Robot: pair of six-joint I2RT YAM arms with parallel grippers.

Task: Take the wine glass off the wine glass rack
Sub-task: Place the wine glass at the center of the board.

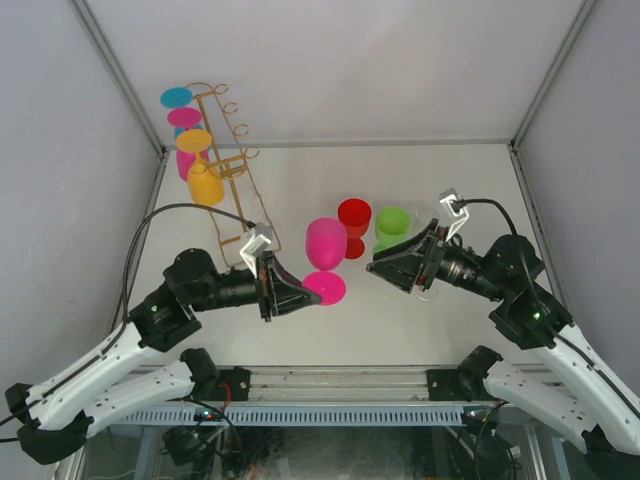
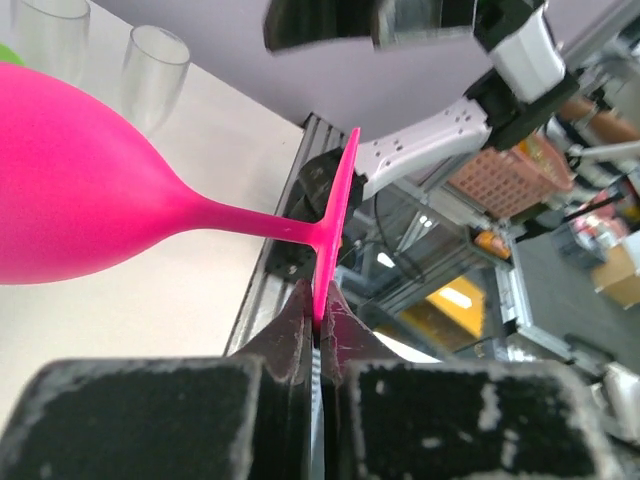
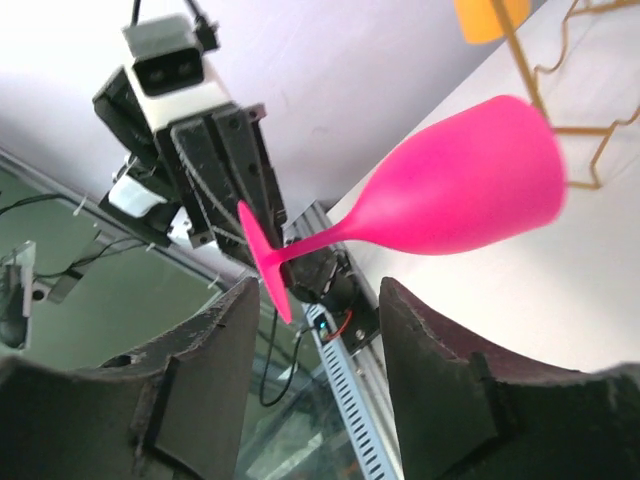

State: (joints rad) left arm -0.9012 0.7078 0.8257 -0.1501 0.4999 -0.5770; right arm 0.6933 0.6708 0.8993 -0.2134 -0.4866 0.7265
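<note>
One pink glass (image 1: 325, 243) is off the rack (image 1: 232, 150) and tilted over the white table (image 1: 430, 180). The left gripper (image 1: 298, 290) is clamped on the edge of the glass's foot (image 2: 335, 215), with the bowl pointing away from it. The right gripper (image 1: 383, 266), jaws apart, faces the bowl from nearby without touching. The gold rack stands back left against the white wall (image 1: 380, 60). Other coloured glasses (image 1: 205, 183) hang on it.
</note>
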